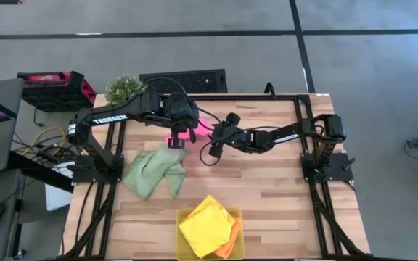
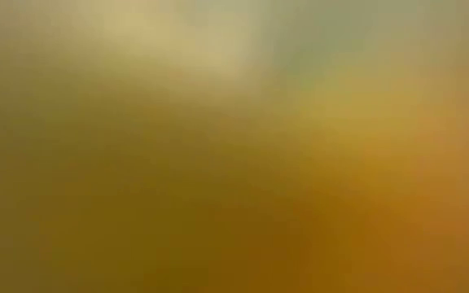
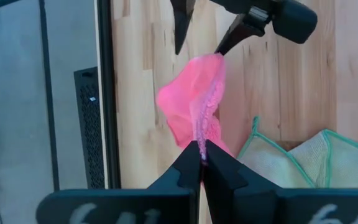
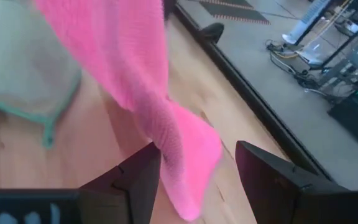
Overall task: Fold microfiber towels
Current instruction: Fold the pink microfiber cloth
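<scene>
Left gripper [image 3: 201,163] is clamped on the hot pink towel [image 3: 194,106], holding it above the table [image 1: 267,181]. Right gripper [image 4: 197,177] stands spread, its fingers either side of the towel's hanging end. Pale green towel [image 1: 151,172] lies crumpled nearby.

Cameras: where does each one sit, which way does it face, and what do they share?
High: overhead, facing down on table and both arms.
Low: table height; only a yellow-orange blur shows.
Left wrist: behind the shut left gripper pinching the pink towel.
Right wrist: behind the open right gripper, towel between its fingers.
Shared: pink towel and green towel.
</scene>
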Available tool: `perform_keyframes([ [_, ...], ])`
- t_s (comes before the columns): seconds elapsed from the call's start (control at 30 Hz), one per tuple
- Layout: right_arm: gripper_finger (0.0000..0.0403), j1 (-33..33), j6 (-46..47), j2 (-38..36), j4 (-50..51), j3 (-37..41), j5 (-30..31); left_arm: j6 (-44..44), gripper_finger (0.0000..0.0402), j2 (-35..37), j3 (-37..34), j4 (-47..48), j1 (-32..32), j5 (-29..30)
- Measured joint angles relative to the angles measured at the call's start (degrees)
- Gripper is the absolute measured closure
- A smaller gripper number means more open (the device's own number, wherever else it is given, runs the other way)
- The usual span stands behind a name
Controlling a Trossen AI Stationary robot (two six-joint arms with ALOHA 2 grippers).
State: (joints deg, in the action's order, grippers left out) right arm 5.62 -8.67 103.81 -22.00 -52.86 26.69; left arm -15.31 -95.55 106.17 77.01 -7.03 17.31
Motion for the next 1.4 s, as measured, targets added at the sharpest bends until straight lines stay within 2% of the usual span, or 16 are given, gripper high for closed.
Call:
perform_keyframes([
  [0.13, 0.0171, -1.05, 2.69, 0.0, -0.88, 0.0, -2.95, 0.02, 0.0401, -0.01, 0.0, 0.02, 0.0, -0.01],
  [0.5, 0.0171, -4.72, 4.63, 0.55, -5.89, 0.0, -2.26, 0.04, 0.0401, -0.02, 0.0, 0.02, 0.0, -0.01],
  [0.8, 0.0171, -4.51, 4.5, 0.55, -9.68, 0.0, -0.75, 0.07, 0.0401, -0.04, 0.0, 0.01, 0.25, -0.36],
  [1.07, 0.0171, -3.51, 5.68, 0.55, -9.27, 0.0, 5.66, -1.22, 0.0401, -0.05, 0.1, -0.93, 1.71, -0.34],
  [1.4, 0.0171, -3.73, 5.69, 0.55, -6.31, 0.0, 12.73, -1.12, 0.0401, -0.09, 5.52, 0.77, 1.9, 0.01],
])
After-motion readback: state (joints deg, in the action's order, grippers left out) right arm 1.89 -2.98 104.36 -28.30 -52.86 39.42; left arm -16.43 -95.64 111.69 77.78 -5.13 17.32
